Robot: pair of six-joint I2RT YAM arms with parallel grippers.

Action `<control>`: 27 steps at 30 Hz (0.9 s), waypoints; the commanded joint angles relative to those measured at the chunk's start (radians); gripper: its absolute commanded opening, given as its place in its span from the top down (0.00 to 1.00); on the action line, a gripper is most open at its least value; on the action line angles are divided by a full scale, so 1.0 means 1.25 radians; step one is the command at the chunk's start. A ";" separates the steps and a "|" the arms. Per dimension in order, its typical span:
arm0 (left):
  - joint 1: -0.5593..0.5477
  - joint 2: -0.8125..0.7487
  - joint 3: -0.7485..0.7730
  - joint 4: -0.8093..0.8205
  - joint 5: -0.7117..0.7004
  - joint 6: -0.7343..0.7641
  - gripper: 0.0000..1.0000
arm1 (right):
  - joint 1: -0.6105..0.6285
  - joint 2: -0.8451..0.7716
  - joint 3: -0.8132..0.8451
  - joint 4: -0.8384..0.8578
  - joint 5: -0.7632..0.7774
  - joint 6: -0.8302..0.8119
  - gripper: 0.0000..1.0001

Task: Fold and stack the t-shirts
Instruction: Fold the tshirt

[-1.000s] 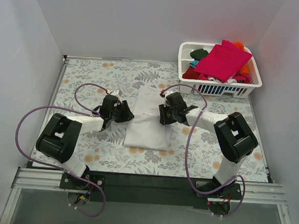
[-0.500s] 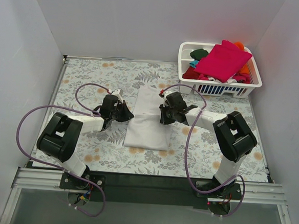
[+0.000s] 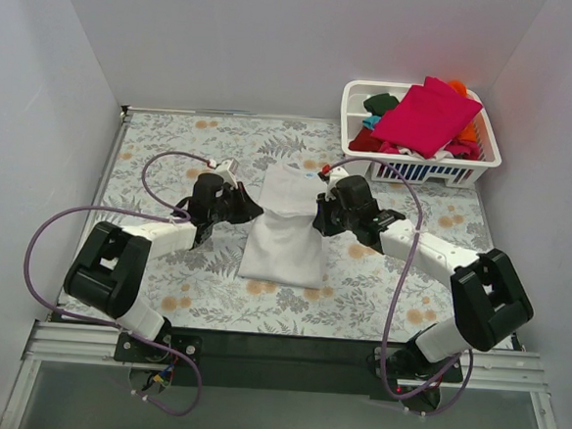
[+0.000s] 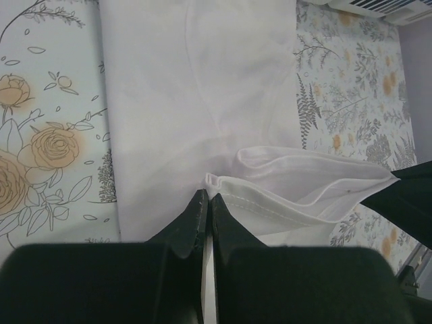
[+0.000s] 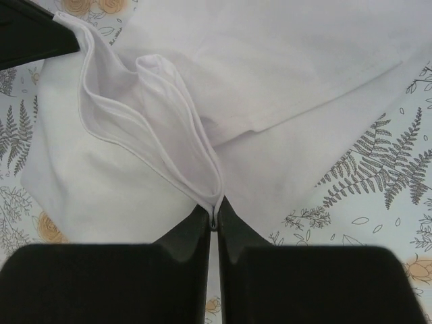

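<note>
Finding the task barely begun: left hand (image 3: pixel 255 210) and right hand (image 3: pixel 318 217) each grip an edge of the half-folded white t-shirt (image 3: pixel 282 249) on the desk (image 3: pixel 173 138) left of the basket (image 3: pixel 350 109), wherein the coloured t-shirts (image 3: pixel 425 116) lie heaped, nothing stacked.

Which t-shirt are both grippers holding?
The large plain white cotton t-shirt on the table: left gripper and right gripper each pinch its edge. The magenta shirt and other coloured ones lie in the white slatted basket.

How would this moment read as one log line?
phase: folding; left gripper: shut on white shirt; right gripper: shut on white shirt; basket: other shirts
</note>
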 commanded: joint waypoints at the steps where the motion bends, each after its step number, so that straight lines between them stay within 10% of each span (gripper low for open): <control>1: 0.006 -0.023 0.027 0.028 0.046 0.015 1.00 | -0.002 -0.042 -0.029 0.016 0.015 0.008 0.99; 27: 0.006 0.173 0.148 0.063 0.087 0.065 1.00 | -0.004 -0.002 -0.023 -0.013 0.099 0.005 0.99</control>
